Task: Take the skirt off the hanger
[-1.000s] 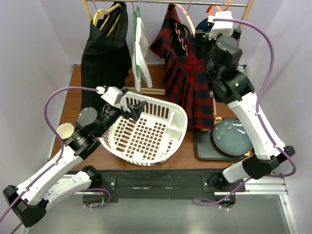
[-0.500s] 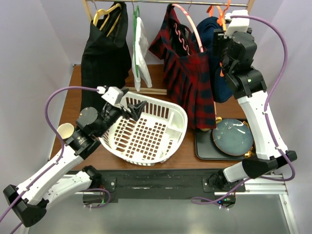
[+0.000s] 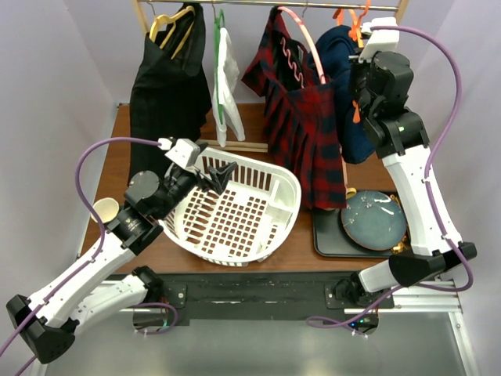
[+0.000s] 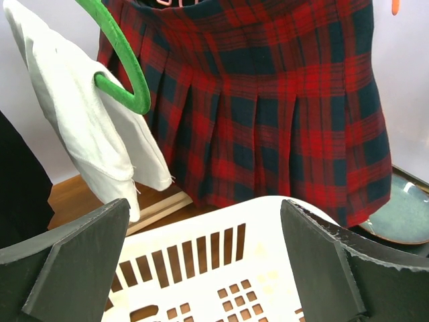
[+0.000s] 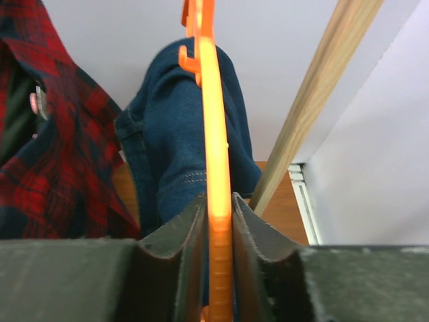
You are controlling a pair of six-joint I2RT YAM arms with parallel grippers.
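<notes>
Orange hanger clamped between right gripper jaws, seen wrist-side and from above; left gripper gapes.

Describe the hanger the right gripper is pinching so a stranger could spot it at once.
Find the clothes rail across the back of the table and follow it to its right end, by the wooden post. The last hanger there is the orange hanger, carrying a blue denim garment, with the right gripper shut on it. The pink hanger beside it holds a red plaid skirt.
</notes>
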